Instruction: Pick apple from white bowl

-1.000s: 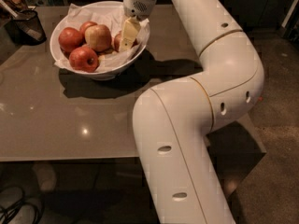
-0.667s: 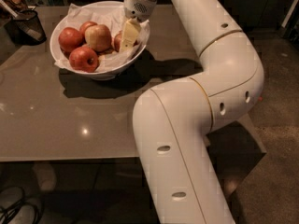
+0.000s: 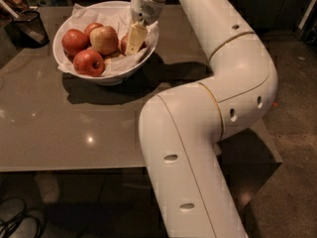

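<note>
Your hand [image 3: 134, 37] is down inside the wide, shallow white bowl lined with crumpled paper [image 3: 130, 66], at its right side, near the far left corner of the grey counter [image 3: 74, 128]. The hand partly hides the red-orange apple [image 3: 122, 44], which lies just beside the larger yellow-tan apple [image 3: 104, 39]. You cannot tell whether the hand is clenched or released.
</note>
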Available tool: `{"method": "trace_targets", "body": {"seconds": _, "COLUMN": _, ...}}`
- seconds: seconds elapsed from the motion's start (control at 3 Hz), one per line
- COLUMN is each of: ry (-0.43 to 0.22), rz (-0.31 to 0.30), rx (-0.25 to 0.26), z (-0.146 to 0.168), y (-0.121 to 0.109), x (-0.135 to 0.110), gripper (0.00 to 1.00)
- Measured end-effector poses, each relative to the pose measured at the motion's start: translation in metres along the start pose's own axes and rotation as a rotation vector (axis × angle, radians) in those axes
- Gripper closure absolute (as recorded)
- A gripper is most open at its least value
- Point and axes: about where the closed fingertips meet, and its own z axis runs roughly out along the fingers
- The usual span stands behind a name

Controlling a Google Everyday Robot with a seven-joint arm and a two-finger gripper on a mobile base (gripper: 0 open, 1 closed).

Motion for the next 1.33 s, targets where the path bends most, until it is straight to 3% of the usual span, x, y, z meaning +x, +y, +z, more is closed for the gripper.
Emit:
{"method": "trace_targets", "body": {"seconds": 0.33, "ry": 0.0, "rz": 0.0, "rx": 0.0, "z": 0.0, "y": 0.0, "x": 0.0, "gripper": 0.88}}
{"method": "trace_targets", "body": {"seconds": 0.67, "ry": 0.0, "rz": 0.0, "rx": 0.0, "z": 0.0, "y": 0.0, "x": 0.0, "gripper": 1.0}}
{"method": "trace_targets", "body": {"seconds": 1.0, "ry": -0.021, "rz": -0.035, "rx": 0.099, "z": -0.024, "y": -0.01, "x": -0.019, "gripper": 1.0}}
{"method": "trace_targets", "body": {"seconds": 1.33, "ry": -0.028, "rz": -0.021, "rx": 0.096, "z": -0.025, "y": -0.009, "x": -0.017, "gripper": 1.0}}
